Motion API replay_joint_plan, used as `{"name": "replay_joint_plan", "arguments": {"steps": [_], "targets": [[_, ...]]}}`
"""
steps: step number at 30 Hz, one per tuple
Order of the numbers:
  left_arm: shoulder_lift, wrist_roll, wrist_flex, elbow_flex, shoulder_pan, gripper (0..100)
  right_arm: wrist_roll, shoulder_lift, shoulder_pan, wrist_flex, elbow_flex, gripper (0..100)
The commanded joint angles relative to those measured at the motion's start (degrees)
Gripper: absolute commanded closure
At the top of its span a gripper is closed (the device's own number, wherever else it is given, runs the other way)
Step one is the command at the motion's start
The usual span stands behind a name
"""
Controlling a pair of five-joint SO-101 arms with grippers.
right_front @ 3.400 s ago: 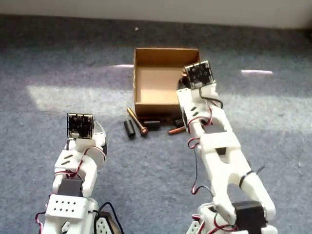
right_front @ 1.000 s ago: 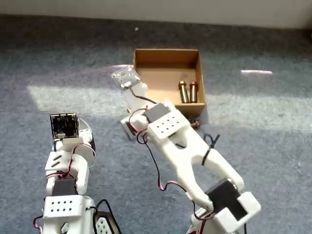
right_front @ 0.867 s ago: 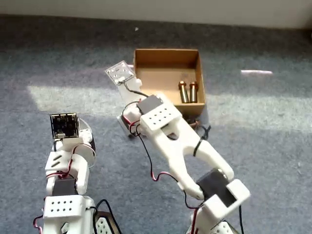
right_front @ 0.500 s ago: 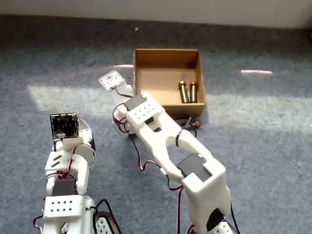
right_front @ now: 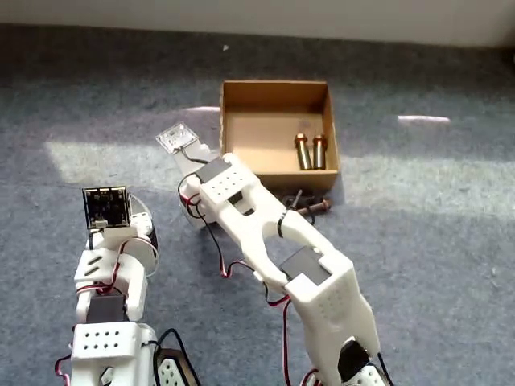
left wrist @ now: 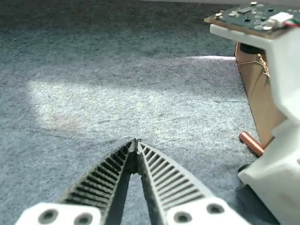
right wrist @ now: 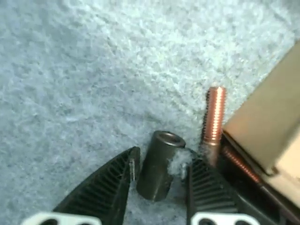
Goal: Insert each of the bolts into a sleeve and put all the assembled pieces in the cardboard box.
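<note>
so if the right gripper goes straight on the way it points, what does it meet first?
The dark sleeve, lying between the open jaws of the right gripper, then the carpet under it. The copper bolt lies just beside that line and is probably missed.

**Carpet**: mottled blue-grey, crossed by a pale band of light.
**Cardboard box**: plain tan-brown.
**Assembled pieces** in the box: brassy heads on darker brown bodies.
**Sleeve**: dark grey-black, with a pale fleck of fluff.
**Bolt**: coppery orange, finely ringed by its thread.
**Right arm** and **left arm**: white shells, black motors, red and black wires.
**Left gripper** and **right gripper**: black jaws ribbed in a ladder pattern, on white bases.
</note>
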Motion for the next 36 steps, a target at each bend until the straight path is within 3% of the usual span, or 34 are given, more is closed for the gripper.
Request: {"name": "replay_joint_plan", "arguments": {"steps": [1,5,12,19,27,36], "targets": [[-0.5,-0.7,-1.4,1.8,-0.1,99,-0.4,0.0,-0.4,0.7,-1.5,90.0],[-0.5,-0.7,-1.4,1.8,-0.1,99,-0.4,0.0,-0.2,0.8,-1.3,99.2],[-0.5,-0.7,-1.4,1.8,-0.1,99,-0.4,-1.4,2.2,11.3,-3.4,99.3],[-0.5,-0.7,-1.4,1.8,0.0,99,-0.2,-14.6,3.5,16.7,-2.2,99.3],[-0.5,-0.7,-1.4,1.8,0.0,99,0.0,-37.0,3.8,16.5,16.4,99.3],[-0.5,-0.7,-1.5,1.8,0.0,99,0.0,-64.9,13.4,5.3,42.2,99.3]]}}
